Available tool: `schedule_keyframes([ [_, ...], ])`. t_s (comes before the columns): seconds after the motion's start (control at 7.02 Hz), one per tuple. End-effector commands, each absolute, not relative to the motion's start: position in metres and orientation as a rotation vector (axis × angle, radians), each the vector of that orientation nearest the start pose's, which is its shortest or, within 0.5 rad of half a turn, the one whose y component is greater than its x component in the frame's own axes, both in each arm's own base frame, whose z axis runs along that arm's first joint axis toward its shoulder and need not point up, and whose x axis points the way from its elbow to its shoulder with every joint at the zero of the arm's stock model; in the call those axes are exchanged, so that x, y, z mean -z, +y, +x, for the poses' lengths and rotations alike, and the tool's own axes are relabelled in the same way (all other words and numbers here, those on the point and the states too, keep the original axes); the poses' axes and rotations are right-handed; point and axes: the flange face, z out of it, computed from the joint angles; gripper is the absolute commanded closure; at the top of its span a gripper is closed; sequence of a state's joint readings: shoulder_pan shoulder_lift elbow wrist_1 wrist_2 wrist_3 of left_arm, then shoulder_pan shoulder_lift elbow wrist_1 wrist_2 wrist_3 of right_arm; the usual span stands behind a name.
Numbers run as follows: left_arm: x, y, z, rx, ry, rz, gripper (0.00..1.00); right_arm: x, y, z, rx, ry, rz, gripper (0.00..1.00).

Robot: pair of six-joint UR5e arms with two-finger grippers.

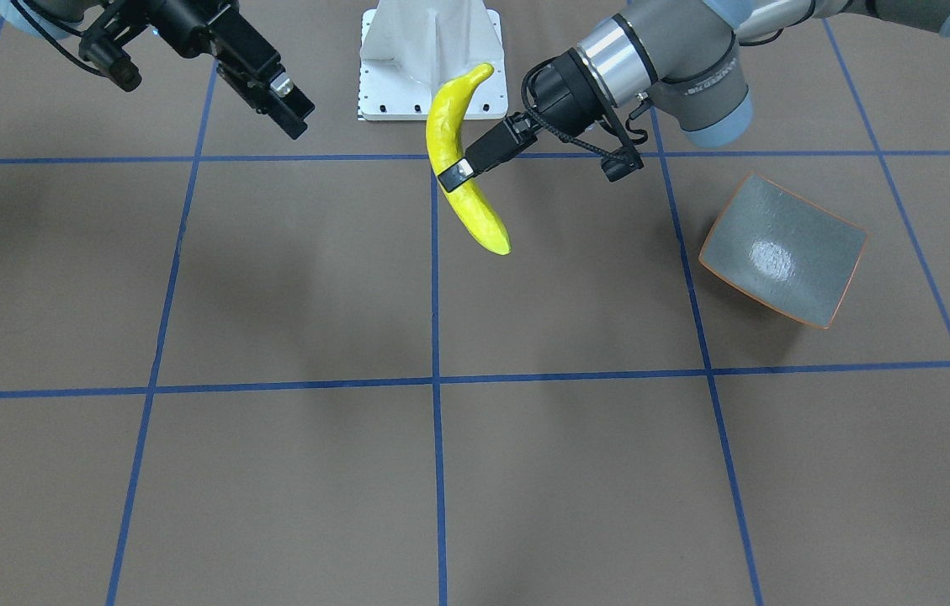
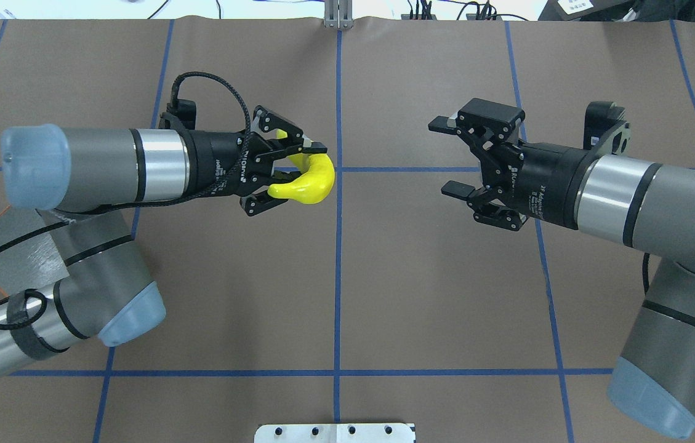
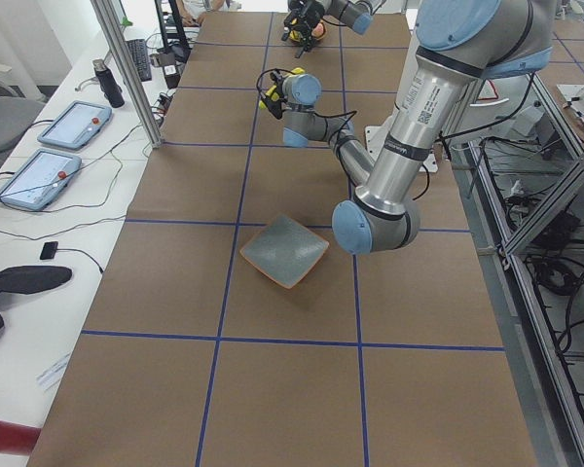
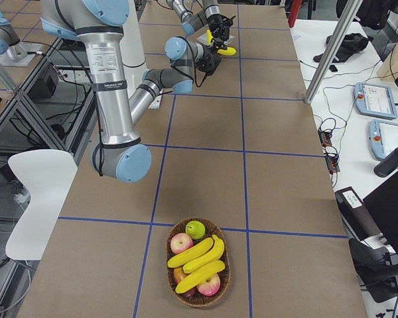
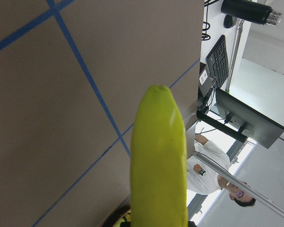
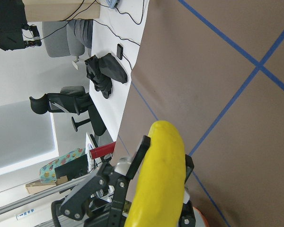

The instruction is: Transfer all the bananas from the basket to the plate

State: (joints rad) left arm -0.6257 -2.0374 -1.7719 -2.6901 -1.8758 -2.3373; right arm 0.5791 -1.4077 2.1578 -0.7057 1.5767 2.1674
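Left gripper: we see the left gripper point(image 1: 456, 174) reaching at a downward slant toward the middle of the table. Its jaws are clamped on a bright yellow curved banana point(image 1: 443, 126) near its middle.
Held banana: it sits crosswise in the jaws, both ends sticking out and its curve bulging toward the other arm. It is lifted off the brown tabletop point(image 1: 298, 278), beside the central blue tape line point(image 1: 435, 337). In the left wrist view it fills the foreground, one blunt end pointing away from the camera.
Right gripper: the right gripper point(image 2: 442, 158) faces the left one across that centre line, apart from the banana, with its jaws spread wide and empty.
Plate: we find the squarish grey-blue speckled plate with a thin orange rim point(image 1: 803, 227) resting on the tabletop on the left arm's side, well apart from the held banana. From overhead, the left arm covers most of it.
Basket: a dark woven oval basket point(image 4: 200, 304) sits toward the tabletop's end on the robot's right, far from both grippers and from the plate.
Basket contents: we count three more yellow bananas point(image 4: 198, 262) lying side by side across the top. Red apples point(image 4: 181, 242) and one green apple point(image 4: 195, 229) lie around them.
Base: a white mounting block point(image 1: 431, 59) stands at the tabletop's edge between the two arms.
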Motion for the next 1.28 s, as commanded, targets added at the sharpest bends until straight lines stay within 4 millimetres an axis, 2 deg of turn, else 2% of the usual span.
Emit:
schedule_keyframes([
  [0.0, -0.246, -0.412, 0.364, 0.617, 1.710, -0.147, 1.00, -0.270, -0.357, -0.294, -0.755, -1.524, 0.173, 0.00],
  [0.43, -0.363, -0.409, 0.315, 0.448, 1.461, 0.147, 1.00, -0.338, -0.374, -0.272, -0.522, -1.298, 0.376, 0.00],
  [0.71, -0.420, -0.412, 0.290, 0.293, 1.232, 0.277, 1.00, -0.380, -0.400, -0.246, -0.414, -1.188, 0.418, 0.00],
  [1.0, -0.478, -0.403, 0.254, 0.162, 1.063, 0.353, 1.00, -0.411, -0.425, -0.202, -0.327, -1.144, 0.398, 0.00],
  [1.14, -0.495, -0.404, 0.241, 0.115, 0.994, 0.373, 1.00, -0.427, -0.428, -0.184, -0.287, -1.116, 0.399, 0.00],
])
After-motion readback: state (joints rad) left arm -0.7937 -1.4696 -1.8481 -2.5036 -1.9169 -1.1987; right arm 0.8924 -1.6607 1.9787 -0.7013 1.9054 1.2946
